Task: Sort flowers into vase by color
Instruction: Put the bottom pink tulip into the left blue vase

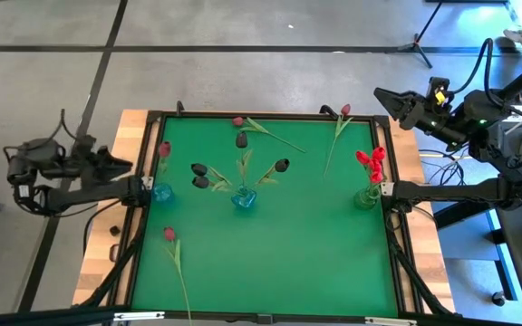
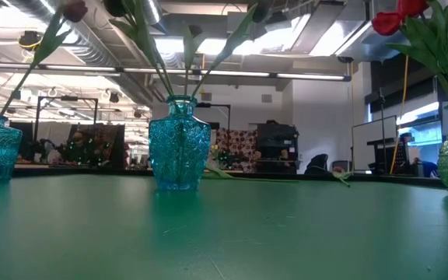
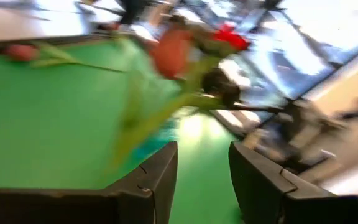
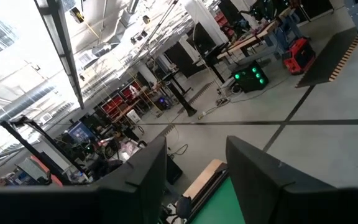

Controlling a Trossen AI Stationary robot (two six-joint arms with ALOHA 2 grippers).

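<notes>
Three vases stand on the green table (image 1: 270, 254). The left blue vase (image 1: 162, 192) holds one pink-maroon tulip (image 1: 164, 148). The middle blue vase (image 1: 244, 199) holds several near-black tulips (image 1: 282, 165). The right clear vase (image 1: 367, 196) holds red tulips (image 1: 371, 161). Loose tulips lie flat at the far edge (image 1: 238, 120), the far right (image 1: 345, 110) and the near left (image 1: 169, 234). My left gripper (image 1: 123, 165) is open just off the table's left edge, beside the left vase, with nothing between its fingers (image 3: 202, 155). My right gripper (image 1: 383, 95) hangs open beyond the far right corner (image 4: 194, 152).
A dark frame (image 1: 397, 226) runs round the table, with a wooden border (image 1: 107, 235) outside it on the left. Cables and equipment (image 1: 506, 118) crowd the right side. The green surface lies bare in the near middle and near right.
</notes>
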